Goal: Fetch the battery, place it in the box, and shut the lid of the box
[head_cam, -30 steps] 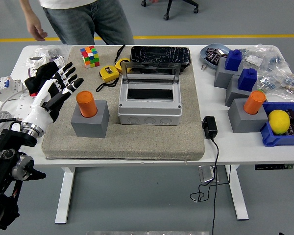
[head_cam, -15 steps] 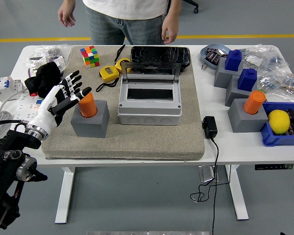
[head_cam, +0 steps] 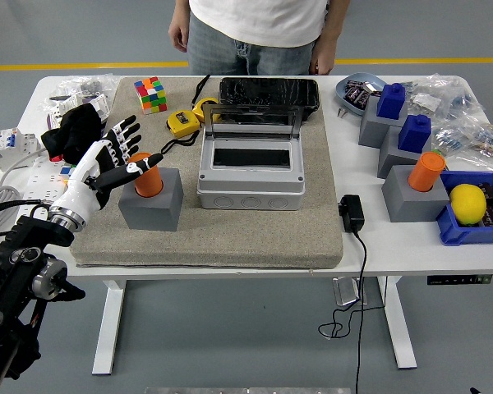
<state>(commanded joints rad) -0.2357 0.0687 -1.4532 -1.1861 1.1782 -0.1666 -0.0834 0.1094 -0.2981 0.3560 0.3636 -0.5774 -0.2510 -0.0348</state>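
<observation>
The left hand point(head_cam: 115, 161), fingers spread wide and holding nothing, is just beside the orange battery point(head_cam: 147, 175) standing in its grey holder point(head_cam: 152, 205), so it should wrap around the cylinder fully, then lift straight up.

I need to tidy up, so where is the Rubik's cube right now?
In the head view, the Rubik's cube sits on the beige mat near its far left corner, just beyond the yellow tape measure and left of the black tray.
</observation>
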